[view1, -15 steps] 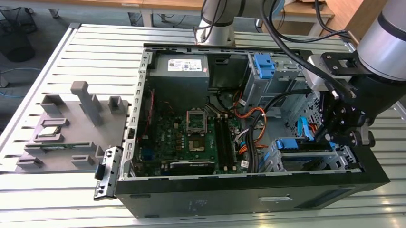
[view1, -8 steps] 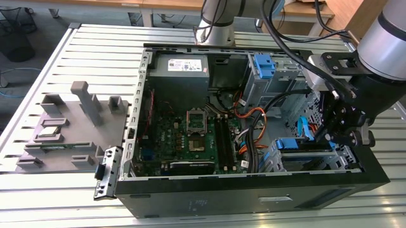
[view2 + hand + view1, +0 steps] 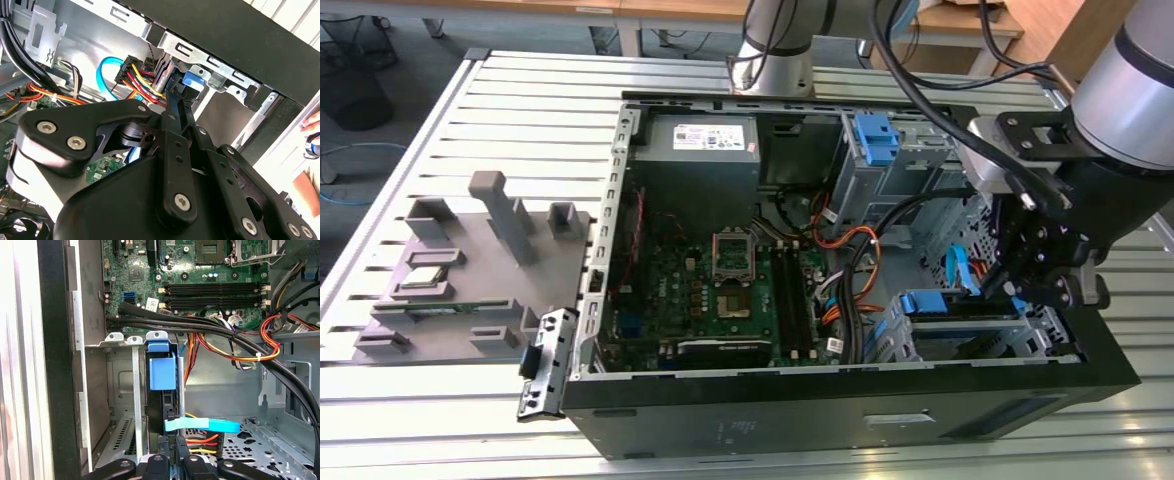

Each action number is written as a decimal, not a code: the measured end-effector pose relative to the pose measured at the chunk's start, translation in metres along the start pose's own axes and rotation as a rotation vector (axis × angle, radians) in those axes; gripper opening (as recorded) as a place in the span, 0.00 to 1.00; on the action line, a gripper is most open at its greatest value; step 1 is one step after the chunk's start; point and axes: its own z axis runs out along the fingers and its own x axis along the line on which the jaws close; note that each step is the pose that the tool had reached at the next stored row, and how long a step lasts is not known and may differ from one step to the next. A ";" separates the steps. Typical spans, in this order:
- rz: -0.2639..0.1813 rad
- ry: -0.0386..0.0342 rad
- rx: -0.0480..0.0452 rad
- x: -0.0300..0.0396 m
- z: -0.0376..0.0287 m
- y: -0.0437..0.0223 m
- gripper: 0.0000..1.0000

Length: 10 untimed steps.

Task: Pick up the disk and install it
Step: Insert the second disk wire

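— Where's the disk [image 3: 162,374]?

— On edge in the drive cage [image 3: 961,335] at the computer case's [image 3: 854,400] front corner, its blue frame uppermost, beside the motherboard [image 3: 720,280].

— And the pincer [image 3: 172,465]?

— Pressed together on the disk's edge, right above the cage, near the orange cables [image 3: 240,352].

— Which step?

— Installing, I'd judge; seating it fully calls for a straight, steady push along the cage rails.

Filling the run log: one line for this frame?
stage: install | disk: in drive bay, on edge | gripper: at disk's end | case: open
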 end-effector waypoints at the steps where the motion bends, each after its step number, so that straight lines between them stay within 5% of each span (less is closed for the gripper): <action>1: -0.002 -0.0002 -0.0001 0.0000 0.0000 0.0000 0.18; 10: -0.007 -0.0005 -0.0001 0.0000 0.0014 0.0001 0.18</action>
